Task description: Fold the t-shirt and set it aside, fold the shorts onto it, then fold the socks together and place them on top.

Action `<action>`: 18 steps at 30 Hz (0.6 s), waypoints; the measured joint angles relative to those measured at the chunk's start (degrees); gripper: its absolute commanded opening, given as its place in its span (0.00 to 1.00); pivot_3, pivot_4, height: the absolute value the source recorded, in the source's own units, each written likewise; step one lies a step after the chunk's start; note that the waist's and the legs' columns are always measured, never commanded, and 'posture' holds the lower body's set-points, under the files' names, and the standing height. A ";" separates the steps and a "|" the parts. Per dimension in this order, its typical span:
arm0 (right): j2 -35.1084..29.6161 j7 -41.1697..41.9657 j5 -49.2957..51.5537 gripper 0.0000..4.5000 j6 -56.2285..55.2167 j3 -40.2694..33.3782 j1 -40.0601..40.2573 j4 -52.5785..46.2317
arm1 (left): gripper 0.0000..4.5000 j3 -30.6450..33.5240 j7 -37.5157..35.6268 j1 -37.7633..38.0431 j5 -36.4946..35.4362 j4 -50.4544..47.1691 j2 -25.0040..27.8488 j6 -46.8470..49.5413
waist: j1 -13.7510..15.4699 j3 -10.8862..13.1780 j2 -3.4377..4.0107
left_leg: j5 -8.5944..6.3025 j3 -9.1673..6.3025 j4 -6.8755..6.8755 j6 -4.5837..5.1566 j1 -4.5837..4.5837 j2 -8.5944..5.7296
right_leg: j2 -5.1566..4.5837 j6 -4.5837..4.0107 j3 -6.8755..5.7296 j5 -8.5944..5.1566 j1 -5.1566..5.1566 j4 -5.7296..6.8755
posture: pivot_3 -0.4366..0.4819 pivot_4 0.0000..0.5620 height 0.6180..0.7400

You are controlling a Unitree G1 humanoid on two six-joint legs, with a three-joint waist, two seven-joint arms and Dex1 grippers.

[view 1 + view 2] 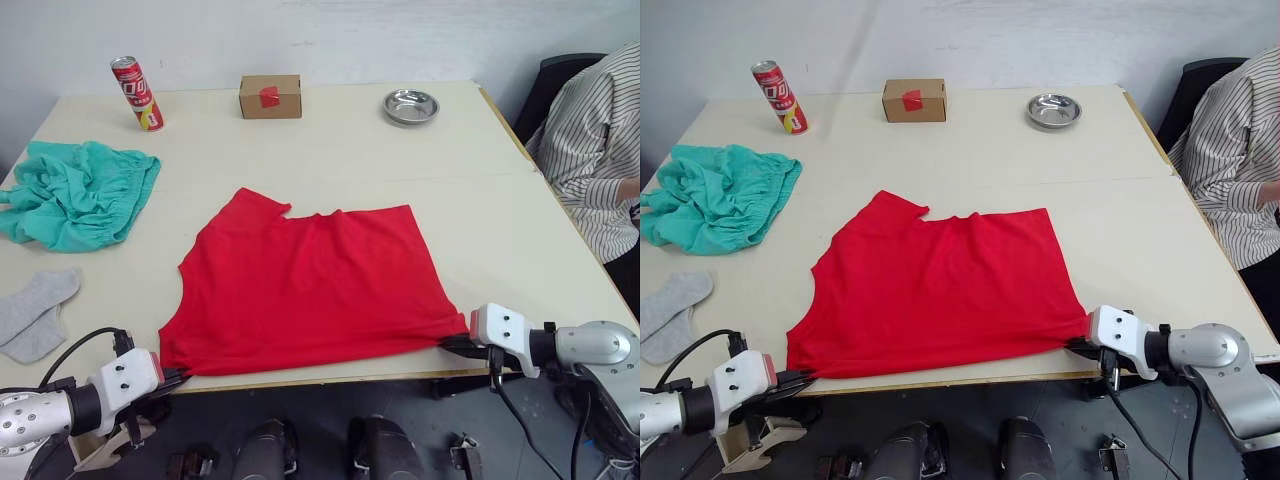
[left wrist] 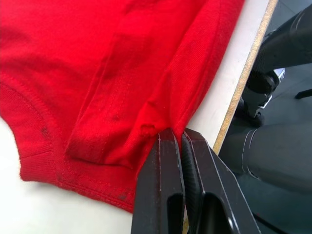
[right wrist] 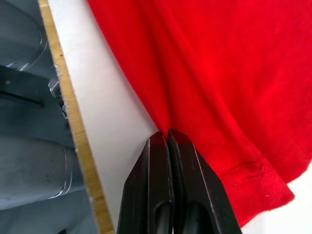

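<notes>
While we look from the near side of the table (image 1: 470, 190), we see the socks (image 1: 35, 312) lying flat near its left edge, and behind them the shorts (image 1: 80, 192) in a crumpled heap. At the back stands a red can (image 1: 137, 93), a little tilted. Our left gripper (image 1: 172, 379) is at the near edge, its fingers (image 2: 165, 185) pressed together on the near left corner of the t-shirt (image 1: 310, 285). This shirt lies spread in the middle of the table, already folded once. Behind it we see a cardboard box (image 1: 270, 96) and a metal bowl (image 1: 411, 106). Our right gripper (image 1: 452, 343) pinches the near right corner of the shirt, fingers (image 3: 156, 195) closed tight. At the far right sits a person (image 1: 592, 150) in a striped shirt.
</notes>
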 measured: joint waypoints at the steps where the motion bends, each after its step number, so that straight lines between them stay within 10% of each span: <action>1: -0.01 -0.01 0.00 0.00 -0.13 -0.10 0.43 -0.36 | 0.01 0.13 0.00 0.03 0.01 0.00 0.00 0.08 | -0.01 0.00 0.00 | 0.00 0.00 0.00 0.00 0.00 0.01 | 0.01 0.00 0.00 0.00 0.00 -0.01 | 0.48 0.27 1.00; 14: -0.82 2.07 1.83 0.00 -0.46 -1.21 4.37 -2.61 | 0.01 5.17 -3.94 2.96 -1.65 -1.72 0.04 2.08 | -0.10 0.04 -0.12 | -0.18 -0.01 -0.02 0.05 -0.05 0.02 | 0.01 0.01 -0.03 0.00 -0.04 -0.36 | 0.48 0.27 1.00; 18: -0.82 2.43 3.37 0.13 1.57 -1.31 3.83 -2.48 | 0.23 6.98 -5.94 3.77 -4.03 -2.31 0.10 4.72 | -0.15 0.05 -0.13 | -0.19 -0.01 -0.02 0.06 -0.07 0.02 | 0.02 0.01 -0.03 0.01 -0.04 -0.38 | 0.48 0.27 1.00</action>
